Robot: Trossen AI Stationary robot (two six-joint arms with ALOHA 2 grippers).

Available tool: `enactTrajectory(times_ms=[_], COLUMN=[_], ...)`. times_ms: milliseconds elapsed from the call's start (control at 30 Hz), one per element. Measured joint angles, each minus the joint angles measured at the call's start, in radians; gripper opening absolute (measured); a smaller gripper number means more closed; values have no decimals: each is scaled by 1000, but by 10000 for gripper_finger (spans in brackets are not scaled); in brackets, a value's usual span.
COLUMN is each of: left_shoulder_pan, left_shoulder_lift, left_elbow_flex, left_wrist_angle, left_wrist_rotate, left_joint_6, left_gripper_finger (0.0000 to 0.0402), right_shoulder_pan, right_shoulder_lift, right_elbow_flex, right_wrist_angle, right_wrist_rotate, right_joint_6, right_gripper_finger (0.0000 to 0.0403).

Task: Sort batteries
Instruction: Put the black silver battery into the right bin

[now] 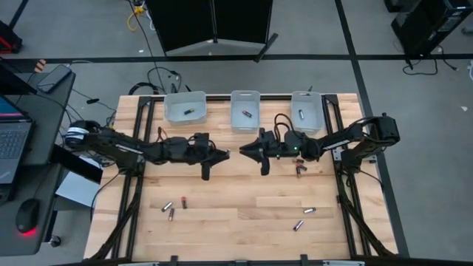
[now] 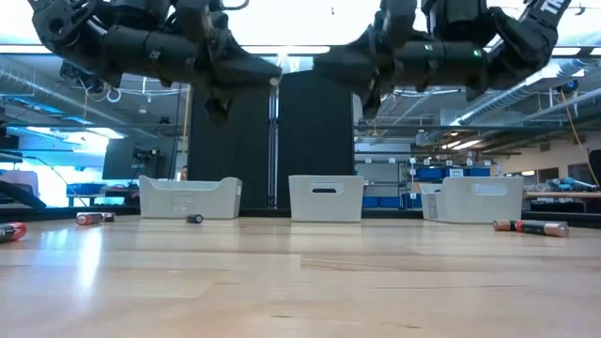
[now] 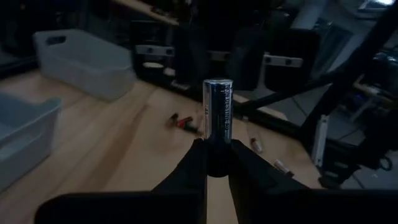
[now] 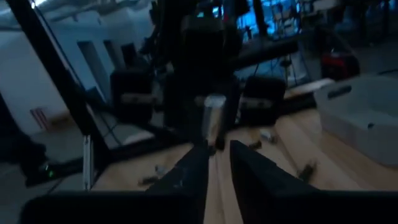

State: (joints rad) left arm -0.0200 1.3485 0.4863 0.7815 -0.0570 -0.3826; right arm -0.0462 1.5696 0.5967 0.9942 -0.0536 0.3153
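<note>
My left gripper hovers over the middle of the table, shut on a dark battery with a silver cap. My right gripper faces it from the table's right, a short gap away, and is open and empty. In the right wrist view its fingers stand just short of that battery. Loose batteries lie on their sides on the wood: some near the near-left, two near the near-right, three under the right arm. The low view shows both grippers high above the table. My left gripper pinches the battery's dark end between its two fingertips. The silver-capped end sticks out past the fingertips toward the right gripper. The fingers come about level from the table's left. The battery is lifted clear of the table.
Three translucent bins stand in a row along the far edge, each with a battery or so inside. Cables run by the far-left corner. Bare wood lies below and in front of both grippers.
</note>
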Motion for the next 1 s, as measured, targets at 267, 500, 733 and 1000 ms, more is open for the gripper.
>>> enactTrajectory(times_ms=[267,500,733,1000], left_shoulder_pan=[-1,0,13,13], left_shoulder_lift=[54,57,59,66], left_elbow_flex=[58,93,95,96], left_wrist_angle=[63,58,60,81], left_wrist_rotate=[55,62,67,78], left_joint_6=[18,31,-11,-14], left_gripper_finger=[44,44,44,44], right_shoulder_pan=[13,14,13,13], right_shoulder_lift=[0,0,0,0], right_elbow_flex=[50,75,106,110], right_wrist_angle=[0,0,-9,-7], right_wrist_rotate=[34,-17,-82,-71], right_joint_6=[26,13,-21,-22], right_gripper_finger=[149,168,155,92])
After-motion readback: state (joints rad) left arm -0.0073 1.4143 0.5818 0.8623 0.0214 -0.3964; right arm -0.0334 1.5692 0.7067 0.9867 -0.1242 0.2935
